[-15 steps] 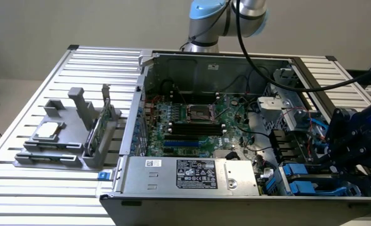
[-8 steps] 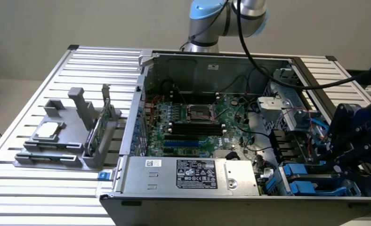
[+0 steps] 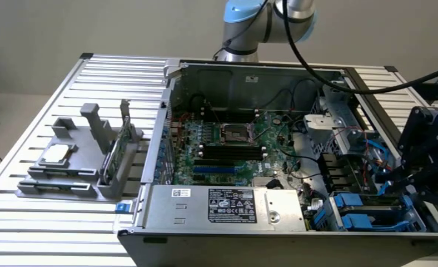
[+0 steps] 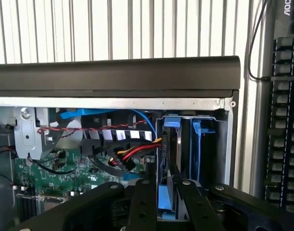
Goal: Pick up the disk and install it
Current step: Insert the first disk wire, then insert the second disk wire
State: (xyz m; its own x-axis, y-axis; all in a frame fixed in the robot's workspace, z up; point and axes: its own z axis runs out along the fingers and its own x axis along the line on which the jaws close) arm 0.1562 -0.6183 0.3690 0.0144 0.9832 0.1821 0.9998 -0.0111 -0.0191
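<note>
Black fingers (image 4: 146, 202) fill the lower centre of the wrist view, standing slightly parted on either side of a blue rail of the disk (image 4: 173, 159); whether they press it or have let go cannot be told. The disk sits upright in its bay (image 4: 219, 144) at the centre right of that frame, blue carrier rails visible, apparently seated between the bay walls. In the exterior view the gripper (image 3: 419, 178) hangs over the drive bay at the lower right corner of the open computer case (image 3: 227, 61), which rests on the slatted tabletop (image 3: 26, 233).

As a judgement, the risk lies in a half-seated disk: if a rail has not latched, lifting away could drag it up or tilt it. The red and yellow cables (image 4: 135, 154) just beside the bay could also snag the fingers.
</note>
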